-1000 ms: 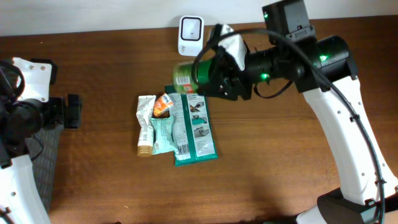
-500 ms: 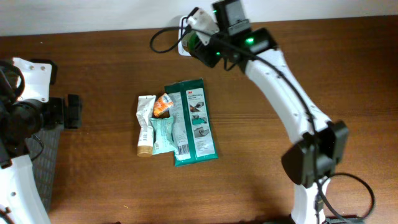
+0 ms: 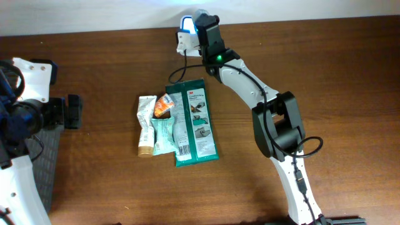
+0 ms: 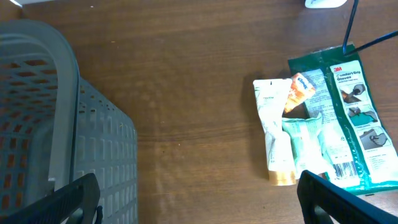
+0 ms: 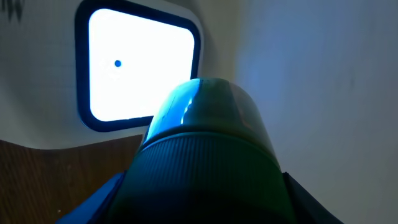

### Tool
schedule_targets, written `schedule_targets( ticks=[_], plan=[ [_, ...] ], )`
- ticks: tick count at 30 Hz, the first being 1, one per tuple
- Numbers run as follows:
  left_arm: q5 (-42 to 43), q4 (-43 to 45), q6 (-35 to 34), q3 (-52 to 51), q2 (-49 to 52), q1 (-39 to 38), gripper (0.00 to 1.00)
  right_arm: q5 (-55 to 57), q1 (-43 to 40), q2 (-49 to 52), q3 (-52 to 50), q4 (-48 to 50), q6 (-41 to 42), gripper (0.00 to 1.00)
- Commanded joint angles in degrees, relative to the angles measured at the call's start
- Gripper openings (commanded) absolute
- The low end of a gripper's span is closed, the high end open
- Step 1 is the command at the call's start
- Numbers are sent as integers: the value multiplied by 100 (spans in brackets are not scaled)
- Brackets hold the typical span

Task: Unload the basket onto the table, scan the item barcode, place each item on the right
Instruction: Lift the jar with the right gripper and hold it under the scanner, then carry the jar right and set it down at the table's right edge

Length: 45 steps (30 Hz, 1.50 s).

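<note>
The item is a green round container (image 5: 208, 155) with a ribbed lid, and it fills the right wrist view. My right gripper (image 5: 205, 202) is shut on it, one finger on each side. It is held just in front of the white scanner (image 5: 140, 71), whose window glows bright. In the overhead view my right gripper (image 3: 200, 30) sits at the table's far edge against the blue-lit scanner (image 3: 185, 25), and the container is hidden under it. My left gripper (image 4: 199, 199) hangs open and holds nothing, at the left side (image 3: 74, 111).
A pile of packets lies mid-table: a green 3M pack (image 3: 195, 122), a white tube (image 3: 145, 128), an orange sachet (image 3: 164, 106) and a teal pouch (image 3: 164, 134). A grey mesh basket (image 4: 62, 124) stands under my left arm at the left edge.
My right arm has swung the container from above the packets forward and down to the scanner, which now glows blue. The left arm has stayed still.
</note>
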Motion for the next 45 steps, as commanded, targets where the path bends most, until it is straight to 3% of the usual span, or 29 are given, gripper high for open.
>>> schedule_targets(
  ticks=[1,4,6,8,11,14,18,26,30,36,37,38,39,45],
  plan=[
    [22,9,90,63,-9,31,99,208,20,-72,118,149,-35,43],
    [22,13,90,63,-9,31,99,302,13,-337,118,96,492,44],
    [20,11,90,63,-9,31,99,157,-13,-815,118,-144,1582,44],
    [22,13,90,63,-9,31,99,-79,-48,-1397,118,-1012,2699,44],
    [22,11,90,63,-9,31,99,-1569,-337,-2312,120,-3515,5128,43],
    [22,13,90,63,-9,31,99,-2577,-894,-2524,120,-5790,6568,44],
    [22,13,90,63,-9,31,99,-2511,-1851,-2194,59,-7923,7003,46],
    [22,11,90,63,-9,31,99,-2074,-4179,-1681,-479,-7770,9309,47],
    [22,13,90,63,-9,31,99,-2059,-4601,-1659,-938,-6824,9320,48],
    [22,13,90,63,-9,31,99,-2100,-4599,-1648,-1834,-6216,9318,55],
    [22,13,90,63,-9,31,99,-2100,-4599,-1648,-1834,-6218,9318,60],
    [22,13,90,63,-9,31,99,-2103,-4599,-1648,-1832,-6255,9318,89],
    [20,13,90,63,-9,31,99,-2100,-4601,-1665,-1812,-6308,9318,98],
    [22,13,90,63,-9,31,99,-2555,-4548,-2350,131,-8126,9289,98]
  ],
)
